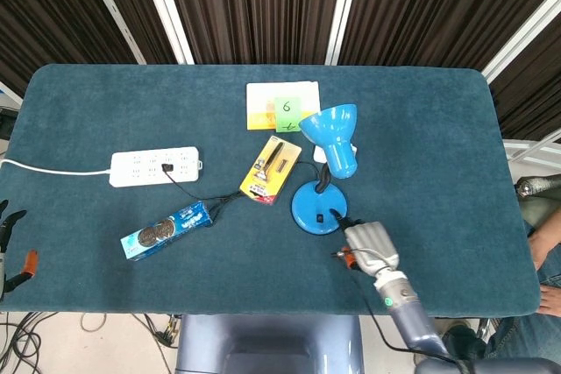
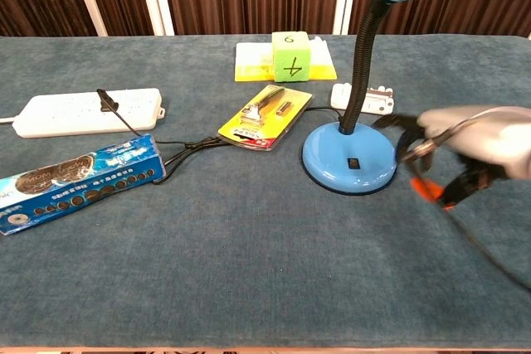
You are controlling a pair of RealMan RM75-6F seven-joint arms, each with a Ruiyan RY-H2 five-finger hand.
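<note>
The table (image 1: 105, 85) under me is covered in blue cloth. My blue lamp (image 1: 326, 172) stands near the middle, its round base (image 2: 349, 165) flat on the cloth. My right hand (image 1: 369, 245) hovers just beside that base, toward my near right, blurred in the chest view; I cannot tell how far its fingers are closed. My left hand (image 1: 9, 232) hangs off the table's left edge, fingers apart, holding nothing. A white power strip (image 1: 156, 166) lies far left, a cookie pack (image 1: 166, 229) below it, and a yellow razor pack (image 1: 271, 169) beside the lamp.
</note>
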